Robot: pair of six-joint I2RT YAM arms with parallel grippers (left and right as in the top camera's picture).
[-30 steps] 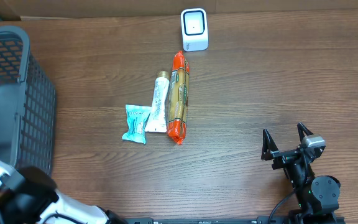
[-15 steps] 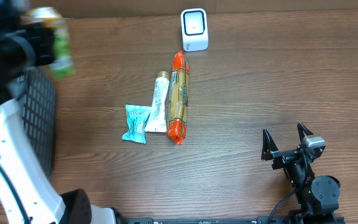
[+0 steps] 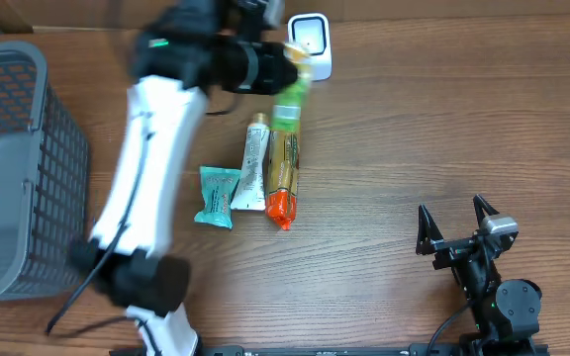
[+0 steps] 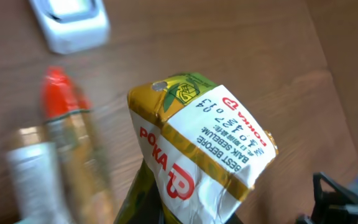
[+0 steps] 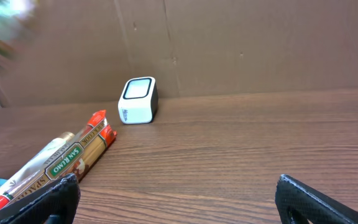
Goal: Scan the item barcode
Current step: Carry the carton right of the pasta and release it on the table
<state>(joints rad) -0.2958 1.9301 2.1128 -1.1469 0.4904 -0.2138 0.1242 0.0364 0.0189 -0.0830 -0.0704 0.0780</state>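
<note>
wood-grain table (image 3: 414,129) meets a brown cardboard wall (image 5: 260,43) behind the scanner (image 5: 138,101)

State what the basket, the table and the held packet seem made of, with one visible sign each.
Basket: probably moulded grey plastic, matte; its walls are a regular open grid.
Table: wood or wood-look laminate, smooth; brown grain streaks run across it.
Packet: likely coated paperboard; it folds into sharp creases.
</note>
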